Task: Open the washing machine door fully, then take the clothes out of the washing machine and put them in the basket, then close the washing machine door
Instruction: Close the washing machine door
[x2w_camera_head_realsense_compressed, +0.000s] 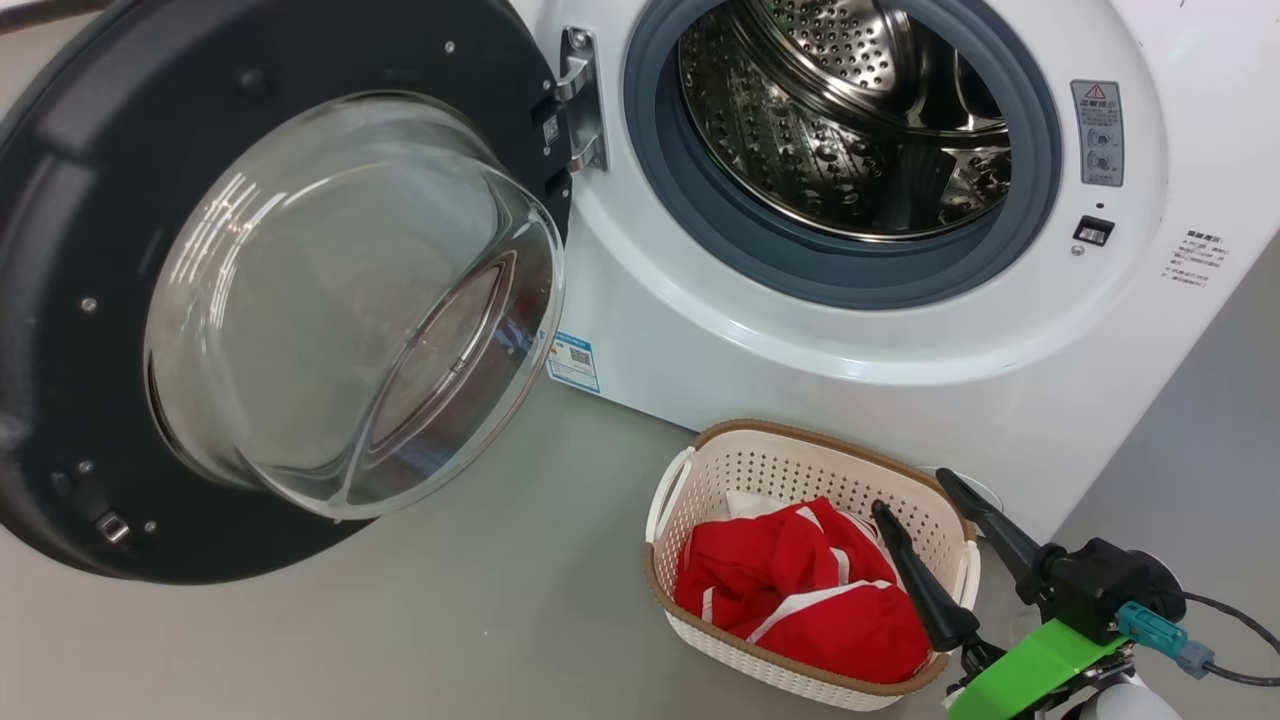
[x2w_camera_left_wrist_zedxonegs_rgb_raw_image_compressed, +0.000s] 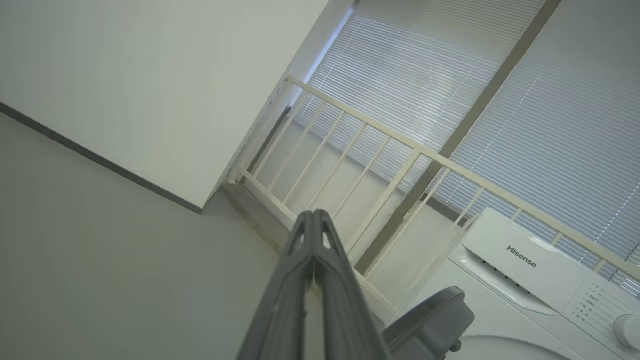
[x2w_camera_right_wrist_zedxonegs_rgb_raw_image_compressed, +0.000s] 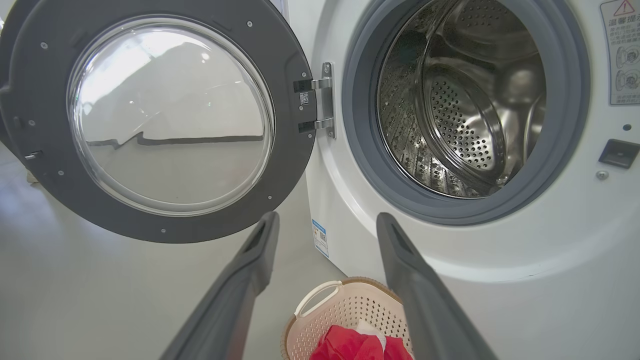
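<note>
The right gripper (x2w_camera_head_realsense_compressed: 912, 492) is nearest, its two dark fingers spread wide and empty, reaching over the right end of the basket (x2w_camera_head_realsense_compressed: 800, 432); whether a finger touches the rim cannot be told. The basket stands on the grey floor (x2w_camera_head_realsense_compressed: 450, 620) close to the foot of the washing machine (x2w_camera_head_realsense_compressed: 900, 340), and its handle-to-handle line runs along the machine's front. The clothes (x2w_camera_head_realsense_compressed: 800, 590) lie crumpled inside it, a red heap with white stripes and no clear long axis. Left of the basket the floor is open up to the washing machine door (x2w_camera_head_realsense_compressed: 60, 300), which is swung out on its hinge (x2w_camera_head_realsense_compressed: 583, 100) at the opening's left. Its inner face is turned to the robot and its glass bowl bulges out over the floor. Beyond, the grey gasket (x2w_camera_head_realsense_compressed: 700, 220) rings the steel drum (x2w_camera_head_realsense_compressed: 840, 120). The left gripper (x2w_camera_left_wrist_zedxonegs_rgb_raw_image_compressed: 313, 220) is clenched on nothing, fingers pressed together, pointing toward a white railing (x2w_camera_left_wrist_zedxonegs_rgb_raw_image_compressed: 380, 165) and blinds (x2w_camera_left_wrist_zedxonegs_rgb_raw_image_compressed: 425, 75).
</note>
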